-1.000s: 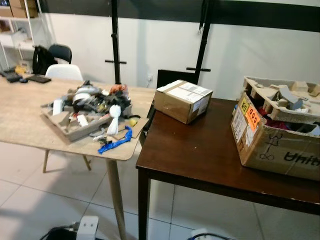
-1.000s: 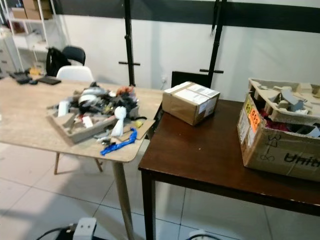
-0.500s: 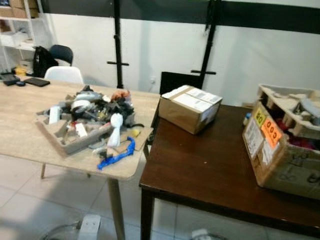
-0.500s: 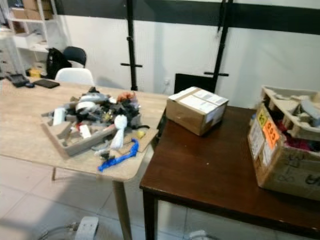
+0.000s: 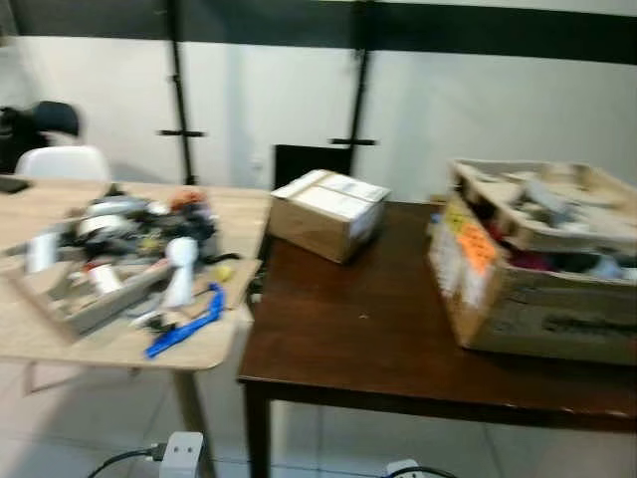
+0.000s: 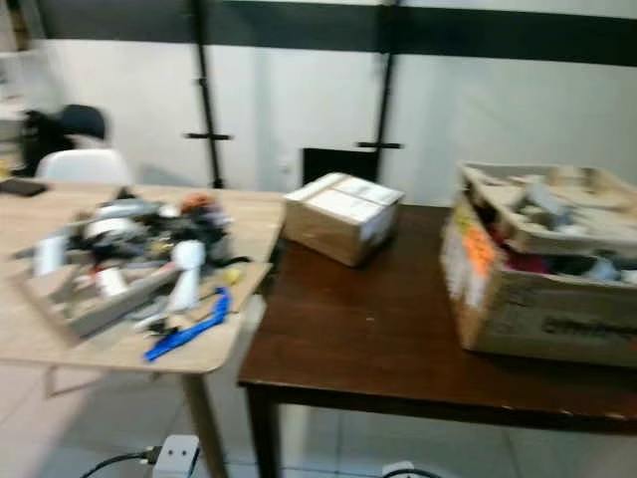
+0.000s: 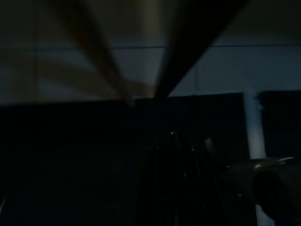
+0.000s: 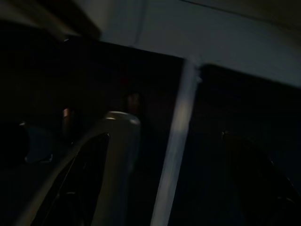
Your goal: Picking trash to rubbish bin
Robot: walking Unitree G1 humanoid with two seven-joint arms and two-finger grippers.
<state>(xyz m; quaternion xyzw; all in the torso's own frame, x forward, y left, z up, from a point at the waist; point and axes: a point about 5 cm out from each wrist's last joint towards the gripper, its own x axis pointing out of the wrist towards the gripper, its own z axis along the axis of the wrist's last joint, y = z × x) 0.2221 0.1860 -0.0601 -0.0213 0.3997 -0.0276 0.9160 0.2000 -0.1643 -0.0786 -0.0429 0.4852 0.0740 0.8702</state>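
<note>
Evidently the robot stood back from two tables, and the head views were blurred. On the light table, to the robot's left, lay the trash: a grey tray heaped with scraps, a white bottle-like piece just beside it, and a blue strip at the table's near edge, its long axis slanting from near-left up to far-right. The dark table, ahead and to the right, carried a small box at its far left corner and a big open carton stuffed with moulded pulp and oddments.

Both wrist views were very dark, showing only the undersides of tabletops, a pale post and vague shapes, so both arms seemed to hang low, though moving. Whether either tool was open or closed could not be told.

The trash lay forward and to the left, so the left arm was judged the nearer; the blue strip at the edge looked easiest to reach. No bin could be made out, and nothing appeared to be grasped yet.
</note>
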